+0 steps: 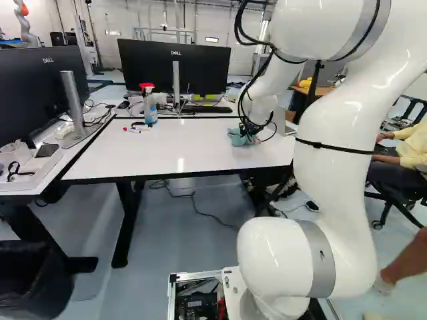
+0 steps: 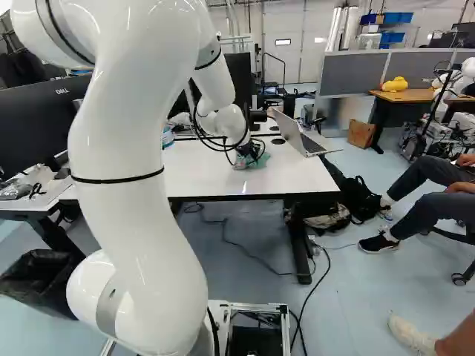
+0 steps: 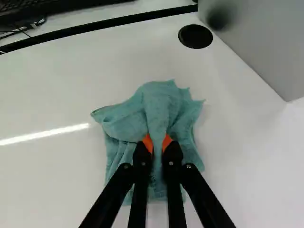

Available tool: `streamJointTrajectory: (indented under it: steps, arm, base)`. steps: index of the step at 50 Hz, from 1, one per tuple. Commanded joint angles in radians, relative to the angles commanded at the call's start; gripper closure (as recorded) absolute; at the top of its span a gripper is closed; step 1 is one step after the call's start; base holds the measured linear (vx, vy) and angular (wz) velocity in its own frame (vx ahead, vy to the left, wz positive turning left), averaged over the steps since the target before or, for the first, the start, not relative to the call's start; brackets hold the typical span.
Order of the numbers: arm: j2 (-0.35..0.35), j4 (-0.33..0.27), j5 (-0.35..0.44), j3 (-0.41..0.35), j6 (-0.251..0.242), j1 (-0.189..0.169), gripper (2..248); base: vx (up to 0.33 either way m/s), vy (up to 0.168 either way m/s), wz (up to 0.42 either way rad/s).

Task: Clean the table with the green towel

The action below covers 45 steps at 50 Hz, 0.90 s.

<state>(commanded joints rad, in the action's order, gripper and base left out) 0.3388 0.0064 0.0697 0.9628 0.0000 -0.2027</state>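
At the right end of the white table (image 1: 180, 150) in the left base view is my gripper (image 1: 255, 137), low over the tabletop. The bunched green towel (image 1: 237, 138) lies beneath and around its fingertips. In the wrist view the gripper (image 3: 157, 145) pinches a raised fold of the towel (image 3: 156, 107) between its two orange pads, while the rest of the cloth spreads on the tabletop on all sides. The underside of the towel is hidden.
An open laptop (image 2: 298, 137) stands close to the right of the towel. Farther off are a spray bottle (image 1: 149, 107), markers (image 1: 132, 130), a keyboard (image 1: 207, 109) and monitors (image 1: 175, 67). A black bin (image 1: 30, 280) stands on the floor.
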Motion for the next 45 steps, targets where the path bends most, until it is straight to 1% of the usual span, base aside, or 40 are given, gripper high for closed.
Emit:
streamJointTrajectory:
  steps: [8,20,32,45]
  arm:
    - [-0.003,0.000,0.000,-0.001,0.000,0.000,210]
    - [-0.032,0.000,0.000,-0.009,0.000,0.006,210]
    - [-0.066,0.000,-0.009,-0.018,0.000,0.036,210]
    - [-0.108,0.000,-0.049,-0.032,0.000,0.076,210]
  base:
    - [0.000,0.000,0.000]
    - [0.000,0.000,0.000]
    - [0.000,0.000,0.000]
    - [0.000,0.000,0.000]
